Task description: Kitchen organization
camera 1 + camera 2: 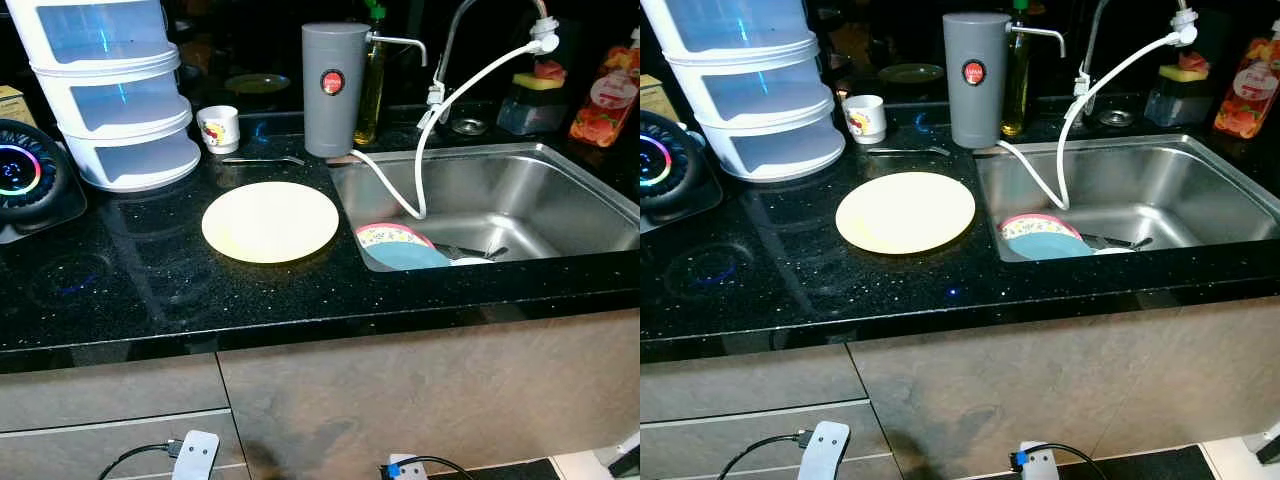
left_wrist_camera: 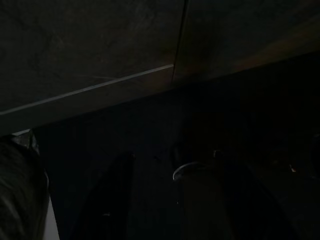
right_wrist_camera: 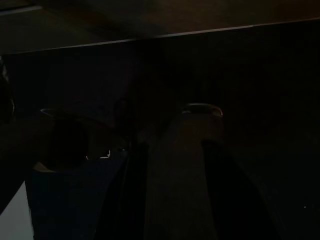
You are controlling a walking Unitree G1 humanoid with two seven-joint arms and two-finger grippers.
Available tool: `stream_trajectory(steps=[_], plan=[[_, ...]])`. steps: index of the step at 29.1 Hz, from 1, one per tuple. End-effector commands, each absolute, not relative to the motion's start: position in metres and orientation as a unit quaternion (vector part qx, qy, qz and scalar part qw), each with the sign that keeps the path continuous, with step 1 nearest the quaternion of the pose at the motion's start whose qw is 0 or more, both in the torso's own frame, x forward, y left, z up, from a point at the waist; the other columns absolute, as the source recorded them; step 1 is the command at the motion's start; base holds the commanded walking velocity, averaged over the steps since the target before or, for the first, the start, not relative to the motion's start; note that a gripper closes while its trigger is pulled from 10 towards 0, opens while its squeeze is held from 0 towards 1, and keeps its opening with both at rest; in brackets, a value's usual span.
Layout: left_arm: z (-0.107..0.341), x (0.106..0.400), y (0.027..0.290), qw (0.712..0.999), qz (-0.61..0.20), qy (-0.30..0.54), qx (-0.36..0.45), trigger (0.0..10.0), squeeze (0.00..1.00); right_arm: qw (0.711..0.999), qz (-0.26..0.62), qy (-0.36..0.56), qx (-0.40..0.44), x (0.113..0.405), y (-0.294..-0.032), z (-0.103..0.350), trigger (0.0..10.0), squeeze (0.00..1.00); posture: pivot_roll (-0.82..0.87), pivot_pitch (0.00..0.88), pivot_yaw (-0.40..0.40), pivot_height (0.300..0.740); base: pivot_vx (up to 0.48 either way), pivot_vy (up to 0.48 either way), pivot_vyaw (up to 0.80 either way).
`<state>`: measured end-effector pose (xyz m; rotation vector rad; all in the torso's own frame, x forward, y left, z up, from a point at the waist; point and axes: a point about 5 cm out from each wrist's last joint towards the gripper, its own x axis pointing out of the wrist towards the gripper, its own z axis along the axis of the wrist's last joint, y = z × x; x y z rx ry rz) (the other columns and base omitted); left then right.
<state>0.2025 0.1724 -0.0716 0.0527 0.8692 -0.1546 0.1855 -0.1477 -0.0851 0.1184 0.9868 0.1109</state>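
A pale yellow plate lies flat on the black countertop, just left of the steel sink. In the sink's near left corner a pink patterned dish and a blue bowl are stacked, with dark utensils beside them. A small printed cup and a fork sit behind the plate. Both arms hang idle below the counter. In the dark wrist views, the left gripper and the right gripper show as faint finger shapes held apart, with nothing between them.
A grey water filter stands at the sink's back left, its white hose looping to the tap. A white tiered container and a round device with a lit ring occupy the left. Bottles line the back. Cabinet fronts lie below.
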Motion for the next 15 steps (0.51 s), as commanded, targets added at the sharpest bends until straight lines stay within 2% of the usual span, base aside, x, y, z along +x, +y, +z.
stream_trajectory(steps=[1, 10, 15], plan=[[-0.077, 0.194, 0.179, 0.895, -0.066, 0.441, 0.031, 10.0, 0.0, 0.871, 0.053, 0.485, 0.053, 0.177, -0.149, -0.089, 10.0, 0.0, 0.07, 0.097, 0.046, 0.74, 0.0, 0.0, 0.0], [-0.077, 0.192, 0.183, 0.893, -0.069, 0.443, 0.034, 10.0, 0.0, 0.874, 0.04, 0.481, 0.06, 0.175, -0.148, -0.09, 10.0, 0.0, 0.06, 0.084, 0.083, 0.74, 0.0, 0.0, 0.0], [-0.069, 0.205, 0.192, 0.897, -0.071, 0.434, 0.047, 10.0, 0.0, 0.875, 0.038, 0.477, 0.073, 0.175, -0.141, -0.09, 10.0, 0.0, 0.05, 0.083, 0.095, 0.74, 0.0, 0.0, 0.0]])
